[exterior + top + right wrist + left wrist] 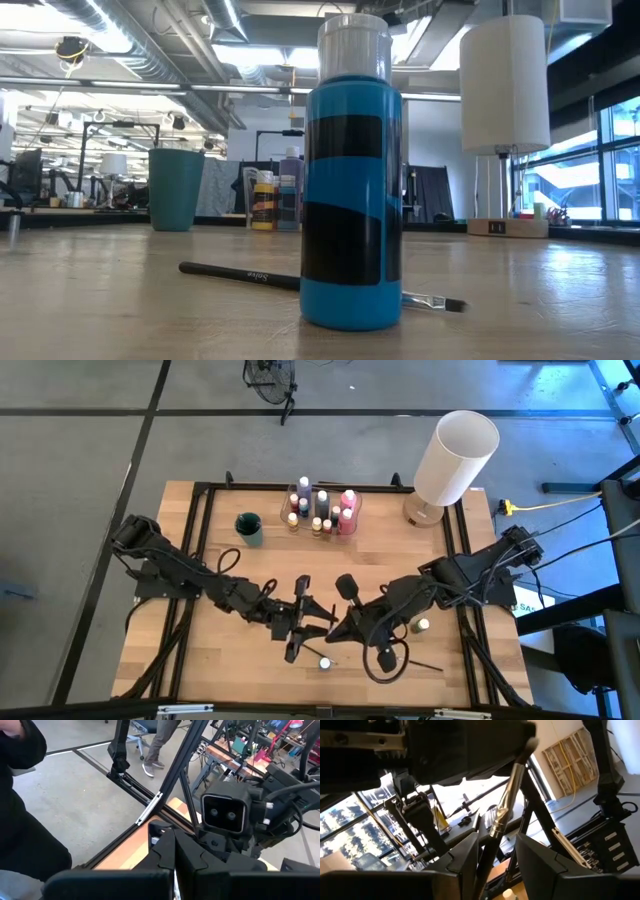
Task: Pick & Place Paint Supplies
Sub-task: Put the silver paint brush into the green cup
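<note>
Left gripper (300,622) is seen part open around a paintbrush (506,800); the handle end is hidden between the fingers (462,860). Right gripper (335,628), fingers pressed together and holding the paintbrush, is met with it over the wooden table (190,660). A blue bottle (350,180) blocks much of the low view, a second brush (250,275) lying behind it. More bottles (322,510) are grouped at the far edge by a teal cup (249,528) and white cylinder (455,455). A person's legs (157,745) are cut off.

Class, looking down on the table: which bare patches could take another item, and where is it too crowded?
Free: bare wood left of the teal cup, and between the bottle cluster and white cylinder. Crowded: front centre, where both arms meet over a bottle and paintbrush.
</note>
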### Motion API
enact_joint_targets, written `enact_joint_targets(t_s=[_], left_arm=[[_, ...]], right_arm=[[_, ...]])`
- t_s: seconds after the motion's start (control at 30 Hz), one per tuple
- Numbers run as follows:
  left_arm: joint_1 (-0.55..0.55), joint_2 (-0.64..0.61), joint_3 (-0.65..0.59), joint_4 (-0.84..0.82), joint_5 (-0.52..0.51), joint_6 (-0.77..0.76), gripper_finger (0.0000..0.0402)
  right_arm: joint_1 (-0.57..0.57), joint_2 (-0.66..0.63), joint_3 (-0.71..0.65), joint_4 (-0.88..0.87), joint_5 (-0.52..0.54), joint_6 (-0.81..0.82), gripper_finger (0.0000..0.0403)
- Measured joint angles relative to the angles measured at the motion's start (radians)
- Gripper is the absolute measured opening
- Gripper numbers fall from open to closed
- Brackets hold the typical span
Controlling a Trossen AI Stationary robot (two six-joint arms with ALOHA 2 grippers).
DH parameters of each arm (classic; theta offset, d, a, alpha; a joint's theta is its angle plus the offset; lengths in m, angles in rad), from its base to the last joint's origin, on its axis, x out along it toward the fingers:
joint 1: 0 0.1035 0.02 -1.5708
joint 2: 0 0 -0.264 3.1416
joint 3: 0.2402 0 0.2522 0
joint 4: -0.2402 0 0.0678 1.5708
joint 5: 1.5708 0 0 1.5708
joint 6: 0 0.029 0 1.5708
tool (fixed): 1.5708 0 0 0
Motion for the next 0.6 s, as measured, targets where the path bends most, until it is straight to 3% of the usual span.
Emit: enact_joint_targets(t_s=[0.23, 0.5, 0.6], left_arm=[[0.008, 0.0, 0.0, 0.002, -0.001, -0.022, 0.012], [0.007, 0.0, 0.0, -0.003, 0.003, -0.012, 0.0026], [0.008, 0.0, 0.0, -0.003, 0.003, -0.007, 0.0021]], right_arm=[[0.0, 0.0, 0.0, 0.0, -0.001, 0.0, 0.0], [-0.001, 0.0, 0.0, -0.002, -0.005, 0.0, 0.0], [-0.005, 0.0, 0.0, -0.006, -0.016, 0.0, 0.0]])
